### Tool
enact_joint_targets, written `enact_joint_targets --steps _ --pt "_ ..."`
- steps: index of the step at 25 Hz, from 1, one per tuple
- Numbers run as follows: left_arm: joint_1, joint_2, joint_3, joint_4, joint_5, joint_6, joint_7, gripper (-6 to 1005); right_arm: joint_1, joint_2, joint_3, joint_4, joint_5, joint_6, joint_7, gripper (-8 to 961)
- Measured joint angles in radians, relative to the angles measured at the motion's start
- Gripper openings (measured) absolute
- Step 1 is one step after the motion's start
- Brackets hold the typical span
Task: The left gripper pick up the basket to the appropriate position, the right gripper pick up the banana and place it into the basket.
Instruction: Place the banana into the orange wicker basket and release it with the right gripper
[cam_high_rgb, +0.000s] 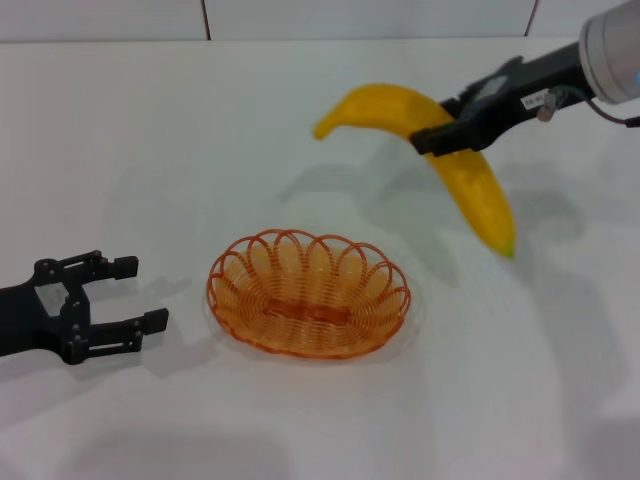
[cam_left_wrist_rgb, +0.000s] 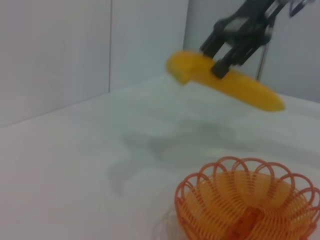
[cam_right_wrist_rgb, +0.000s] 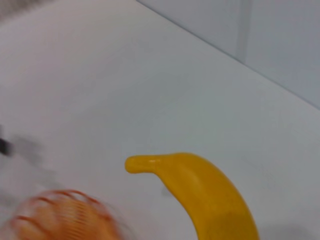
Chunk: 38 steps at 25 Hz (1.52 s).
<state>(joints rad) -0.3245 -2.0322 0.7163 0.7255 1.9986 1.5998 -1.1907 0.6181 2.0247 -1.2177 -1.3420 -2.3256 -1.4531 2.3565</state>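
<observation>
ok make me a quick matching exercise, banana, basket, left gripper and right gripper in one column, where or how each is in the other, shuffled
Things:
1. banana
2. basket
3. left gripper
4. right gripper

States:
A. open, low over the table to the basket's left
B. shut on the yellow fruit, raised beyond the basket
C. held off the table, in the air
D. resting on the table, holding nothing

Pairs: 1-C, 2-D, 3-A, 4-B

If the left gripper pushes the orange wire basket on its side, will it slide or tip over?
The basket looks shallow and wide, sitting flat on the table, so it would probably slide, not tip. Its open wire loops suggest it is light and may skid easily. The left gripper stands open beside it, apart.
</observation>
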Motion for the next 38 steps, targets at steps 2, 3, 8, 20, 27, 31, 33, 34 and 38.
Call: enact_joint_targets --steps 2,3,8,20,27,31,33,34,38 --pt "0.003 0.0 0.0 0.0 0.0 0.0 0.0 830 -0.012 0.0 -0.003 -0.044 0.092 -0.056 -0.033 551" --pt "0.004 0.0 0.0 0.0 0.0 0.0 0.0 830 -0.017 0.001 -0.007 -0.057 0.143 -0.09 -0.056 553" --pt "0.007 0.001 -0.003 0.0 0.0 0.0 0.0 830 -0.047 0.005 -0.088 -0.073 0.366 -0.2 -0.144 561" --pt "0.0 -0.002 -0.017 0.0 0.006 0.0 0.006 830 0.04 0.001 -0.231 0.11 0.396 -0.136 -0.226 581" --pt "-0.002 -0.002 -0.017 0.0 0.005 0.0 0.007 830 0.081 0.0 -0.234 0.19 0.393 -0.099 -0.248 592" --pt "-0.002 -0.002 -0.017 0.0 0.005 0.0 0.007 830 0.113 -0.001 -0.231 0.257 0.394 -0.083 -0.275 599" --pt "-0.002 -0.002 -0.017 0.0 0.004 0.0 0.007 830 0.124 -0.001 -0.23 0.28 0.395 -0.081 -0.288 602" --pt "-0.002 -0.002 -0.017 0.0 0.004 0.0 0.007 830 0.129 -0.001 -0.23 0.292 0.396 -0.079 -0.295 604" --pt "-0.003 -0.003 -0.017 -0.001 0.004 0.0 0.007 830 0.14 0.0 -0.229 0.328 0.395 -0.043 -0.312 611"
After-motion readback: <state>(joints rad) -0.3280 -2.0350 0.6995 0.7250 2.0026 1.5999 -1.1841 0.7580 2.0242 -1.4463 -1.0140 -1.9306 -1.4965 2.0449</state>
